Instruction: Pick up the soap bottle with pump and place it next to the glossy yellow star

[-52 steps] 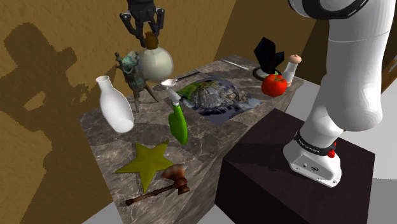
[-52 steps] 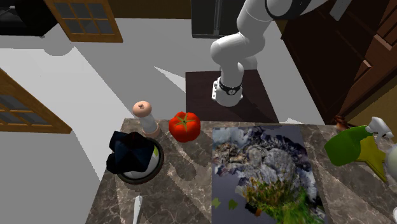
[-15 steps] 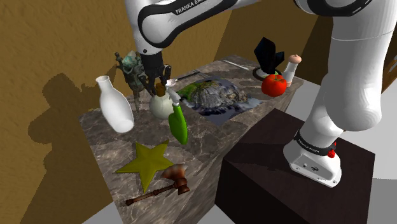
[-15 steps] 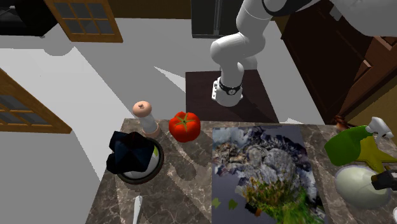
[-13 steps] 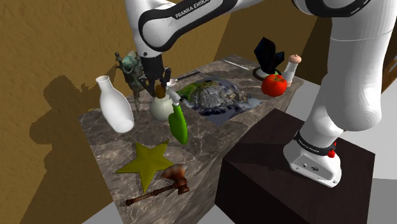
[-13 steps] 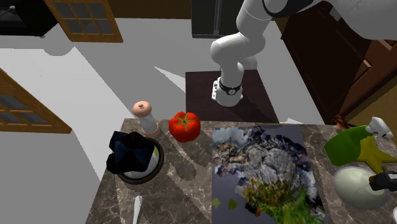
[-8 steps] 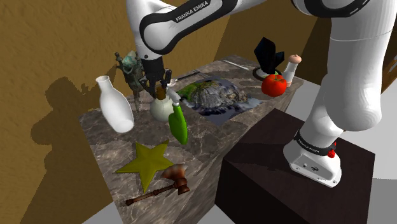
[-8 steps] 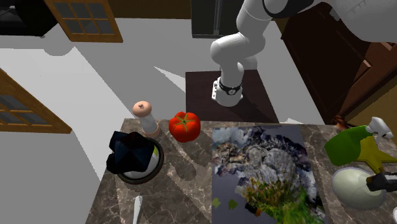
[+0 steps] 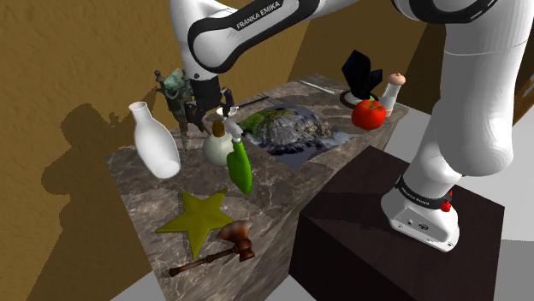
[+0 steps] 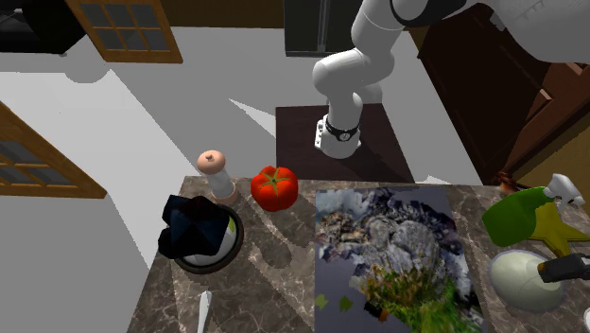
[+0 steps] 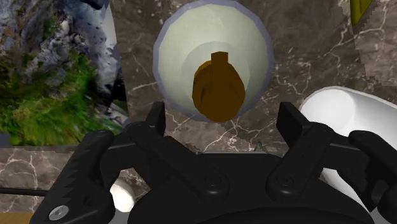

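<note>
As the arm reaches over the marble table [image 9: 282, 184] in the shoulder view, the gripper [image 9: 210, 115] hangs directly over the soap bottle [image 9: 218, 150]. The bottle is round and pale with a brown pump [image 9: 219, 128], and stands upright on the table. It sits between the white vase [image 9: 154, 141] and the green spray bottle [image 9: 240, 168], touching or almost touching the latter; contact cannot be told. The yellow star [image 9: 198, 220] lies flat further toward the table's near end, close to the soap bottle. A wooden gavel [image 9: 218, 254] lies just beside the star.

Second exterior view: soap bottle [image 10: 518, 281] near the right edge, beside the picture mat [image 10: 392, 255]. One black finger [image 10: 565, 269] shows across the bottle's top. Tomato [image 10: 274, 187] is far off at the other end.

Wrist view: both fingers [image 11: 158, 122] stand wide apart. The pump [image 11: 218, 89] lies just ahead of the gap between them, and neither finger touches it. Claw fully spread, holding nothing. The vase [image 11: 334, 118] sits just beside the outer finger.
</note>
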{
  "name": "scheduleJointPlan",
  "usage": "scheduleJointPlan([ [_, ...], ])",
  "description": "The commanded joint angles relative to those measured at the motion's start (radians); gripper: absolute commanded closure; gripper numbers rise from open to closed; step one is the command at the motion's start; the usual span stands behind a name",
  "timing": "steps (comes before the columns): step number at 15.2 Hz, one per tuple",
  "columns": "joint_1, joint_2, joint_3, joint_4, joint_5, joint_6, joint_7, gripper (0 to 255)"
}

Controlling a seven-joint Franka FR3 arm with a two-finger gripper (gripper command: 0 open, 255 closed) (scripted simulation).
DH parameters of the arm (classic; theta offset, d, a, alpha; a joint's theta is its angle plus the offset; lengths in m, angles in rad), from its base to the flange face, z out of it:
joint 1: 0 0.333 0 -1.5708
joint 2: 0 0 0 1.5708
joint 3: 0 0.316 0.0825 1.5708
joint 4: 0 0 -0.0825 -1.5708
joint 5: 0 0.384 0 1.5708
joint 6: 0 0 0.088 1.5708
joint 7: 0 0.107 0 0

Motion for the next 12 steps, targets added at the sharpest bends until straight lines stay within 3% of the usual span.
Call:
scheduleJointPlan([
  [1, 0.0, 0.0, 0.0, 0.0, 0.0, 0.0, 0.0, 0],
  [5, 0.0, -0.031, 0.003, 0.084, 0.008, -0.115, -0.005, 0],
  [12, 0.0, -0.031, 0.003, 0.084, 0.008, -0.115, -0.005, 0],
])
